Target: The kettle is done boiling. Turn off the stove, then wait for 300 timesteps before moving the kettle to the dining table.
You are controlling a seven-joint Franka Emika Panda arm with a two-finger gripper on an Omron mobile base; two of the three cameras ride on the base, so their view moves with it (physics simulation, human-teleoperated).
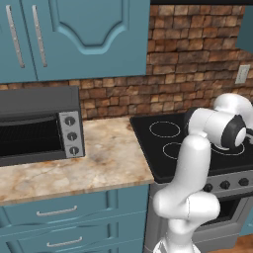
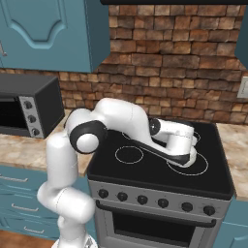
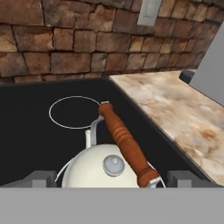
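The stove (image 2: pixel 160 169) stands against the brick wall (image 2: pixel 174 63), with counter (image 1: pixel 89 163) on its left and more counter (image 3: pixel 175 109) on its right. A toaster oven (image 1: pixel 39 126) sits on the left counter, under the wall cabinets (image 1: pixel 74 34). The kettle (image 3: pixel 105 168) sits on the stove's near right burner; another burner ring (image 3: pixel 74 111) lies behind it. Knobs (image 2: pixel 155 201) line the stove's front, above the oven door (image 2: pixel 155 225). Drawers (image 1: pixel 64 217) sit below the left counter.

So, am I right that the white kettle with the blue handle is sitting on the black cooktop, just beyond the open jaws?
Not quite: the handle is brown-orange, not blue. The hand view shows the white kettle with that brown-orange handle arching over its lid, sitting on the black cooktop just beyond the open jaws, as you said.
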